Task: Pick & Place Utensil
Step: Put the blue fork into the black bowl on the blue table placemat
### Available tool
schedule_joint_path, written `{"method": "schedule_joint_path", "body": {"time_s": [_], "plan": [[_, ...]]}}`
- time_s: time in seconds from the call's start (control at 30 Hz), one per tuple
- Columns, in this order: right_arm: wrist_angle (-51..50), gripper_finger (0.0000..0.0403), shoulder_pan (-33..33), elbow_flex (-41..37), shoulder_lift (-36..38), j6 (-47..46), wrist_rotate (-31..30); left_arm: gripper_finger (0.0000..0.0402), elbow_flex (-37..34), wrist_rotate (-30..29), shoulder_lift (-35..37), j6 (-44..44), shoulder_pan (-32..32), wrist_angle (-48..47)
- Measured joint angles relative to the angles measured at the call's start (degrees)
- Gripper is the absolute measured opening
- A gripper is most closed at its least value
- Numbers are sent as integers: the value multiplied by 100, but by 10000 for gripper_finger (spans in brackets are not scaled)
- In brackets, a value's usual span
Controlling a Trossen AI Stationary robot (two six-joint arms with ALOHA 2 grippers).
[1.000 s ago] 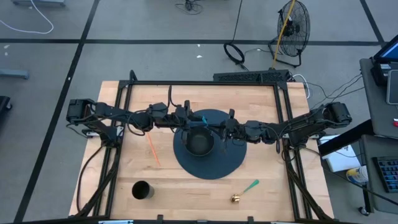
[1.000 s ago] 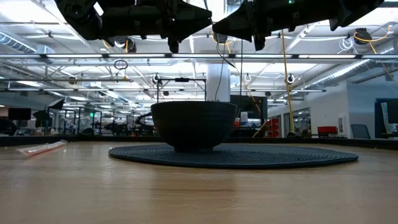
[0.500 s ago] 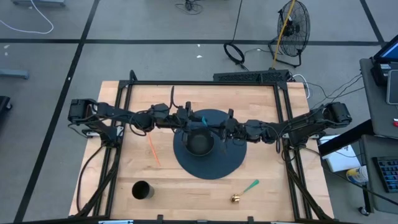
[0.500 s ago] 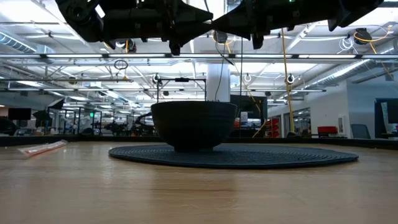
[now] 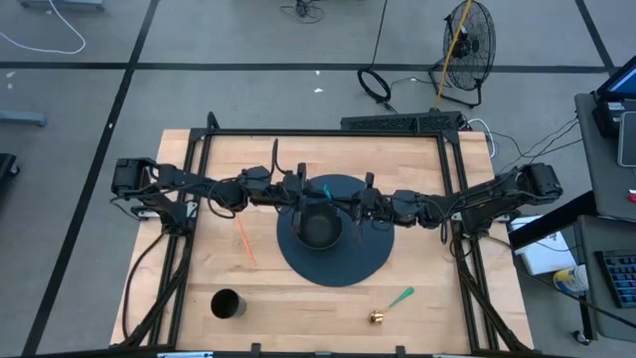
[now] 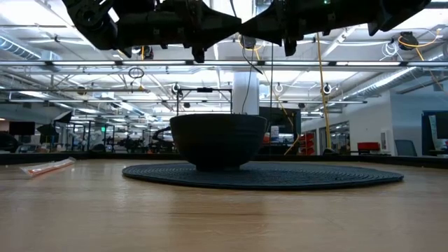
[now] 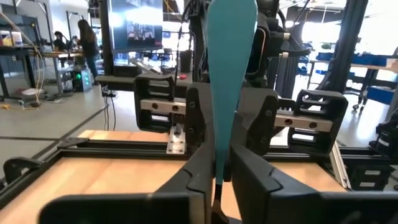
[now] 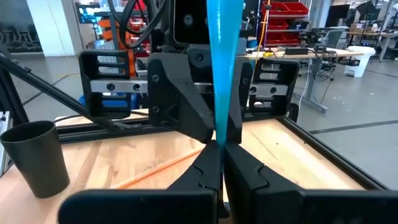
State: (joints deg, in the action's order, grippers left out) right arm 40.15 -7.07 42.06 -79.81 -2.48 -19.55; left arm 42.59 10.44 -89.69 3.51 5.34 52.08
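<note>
Wooden table (image 5: 417, 164) under two arms that meet over a bowl (image 5: 318, 228) on a round mat (image 5: 368, 261).
High view: left gripper (image 5: 310, 196) and right gripper (image 5: 348, 207) flank a teal utensil (image 5: 324, 188) above the bowl, near the table's centre; a cup (image 5: 227, 304) stands near the front left corner. Low view: both arms hang above the bowl. Left wrist view: left fingers are closing around the utensil's narrow end. Right wrist view: right fingers, pressed together, pinch the same utensil.

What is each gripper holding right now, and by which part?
The right gripper pinches the teal utensil by its narrow handle; the left gripper is closing around it and holds nothing yet.
</note>
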Motion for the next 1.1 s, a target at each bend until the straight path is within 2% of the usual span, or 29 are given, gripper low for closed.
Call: {"method": "schedule_joint_path", "body": {"time_s": [0.13,0.4,0.63,0.97,1.1], "plan": [[-9,0,0,3,2,-25,-3,33,-2,-22,0,-21,2,80],[-102,0,0,9,-4,-48,17,43,-2,-38,-2,-22,2,166],[-132,0,0,9,-4,-48,15,10,-2,-38,-2,-145,2,166],[-137,0,0,9,-4,-171,-6,7,-2,-69,-2,-157,2,164],[-138,13,0,9,-4,-320,-24,5,-2,-142,-2,-175,0,164]]}}
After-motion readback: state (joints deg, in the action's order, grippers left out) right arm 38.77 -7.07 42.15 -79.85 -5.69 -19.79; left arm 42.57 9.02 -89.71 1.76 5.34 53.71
